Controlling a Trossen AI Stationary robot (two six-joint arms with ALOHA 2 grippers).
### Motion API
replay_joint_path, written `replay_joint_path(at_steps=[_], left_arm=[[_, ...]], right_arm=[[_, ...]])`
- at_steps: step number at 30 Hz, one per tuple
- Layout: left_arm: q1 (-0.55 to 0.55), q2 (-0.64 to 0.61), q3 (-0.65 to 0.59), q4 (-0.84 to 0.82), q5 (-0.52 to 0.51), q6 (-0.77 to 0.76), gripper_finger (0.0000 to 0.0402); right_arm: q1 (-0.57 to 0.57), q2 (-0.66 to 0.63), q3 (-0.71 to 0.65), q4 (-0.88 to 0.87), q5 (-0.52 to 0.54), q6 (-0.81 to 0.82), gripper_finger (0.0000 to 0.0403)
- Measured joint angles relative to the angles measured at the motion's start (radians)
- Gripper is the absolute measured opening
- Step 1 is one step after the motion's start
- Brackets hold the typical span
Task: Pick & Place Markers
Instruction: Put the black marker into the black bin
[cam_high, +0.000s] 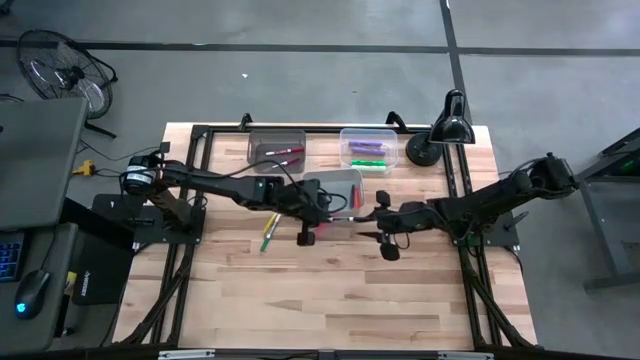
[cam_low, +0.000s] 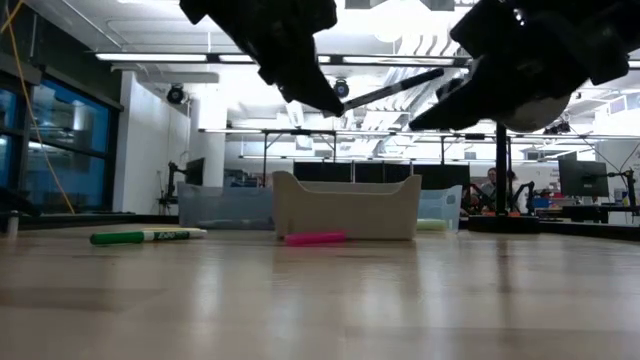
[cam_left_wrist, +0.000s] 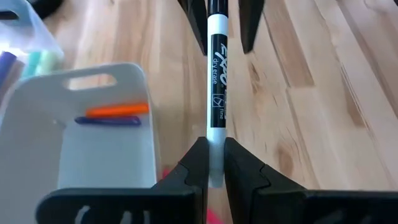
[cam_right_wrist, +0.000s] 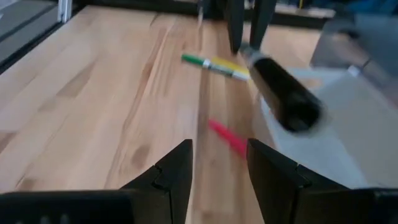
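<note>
Near the centre of the overhead view, the left gripper (cam_left_wrist: 211, 163) is clenched on a black-and-white marker (cam_left_wrist: 217, 81) beside a white bin (cam_left_wrist: 106, 149) holding orange and purple markers. Just right of it, the right gripper (cam_right_wrist: 219, 163) hangs released above the table (cam_high: 400, 290).

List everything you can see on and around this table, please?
Held marker: one, white barrel with black cap, above the table in the left gripper.
Loose markers: green, yellow and pink, on the wood before the bins.
Front bin: one, pale, holding an orange marker and a purple marker.
Back bins: two, clear; left one with reddish markers, right one with purple and green.
Desk lamp: one, black, back right corner.
Fan: one, black, on the floor.
Left gripper: shut on the held marker.
Right gripper: open, facing it.
</note>
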Motion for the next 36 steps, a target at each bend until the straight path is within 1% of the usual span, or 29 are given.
replay_joint_path(at_steps=[5,12,16,26,36], left_arm=[[0.0,0.0,0.0,0.067,-0.011,0.015,0.0026],[0.002,0.0,0.0,0.074,-0.011,0.018,0.0026],[0.002,0.0,0.0,0.065,-0.011,0.017,0.0026],[0.002,0.0,0.0,0.056,-0.028,0.017,0.0026],[0.003,-0.001,0.0,-0.028,-0.112,0.016,0.0026]], right_arm=[[0.0,0.0,0.0,0.108,0.036,-0.063,0.0139],[-0.001,0.0,0.0,0.203,0.056,-0.112,0.0139],[-0.001,0.0,0.0,0.209,0.081,-0.123,0.0139],[-0.001,0.0,0.0,0.232,0.077,-0.124,0.0139],[-0.001,-0.001,0.0,0.173,0.136,-0.123,0.0139]])
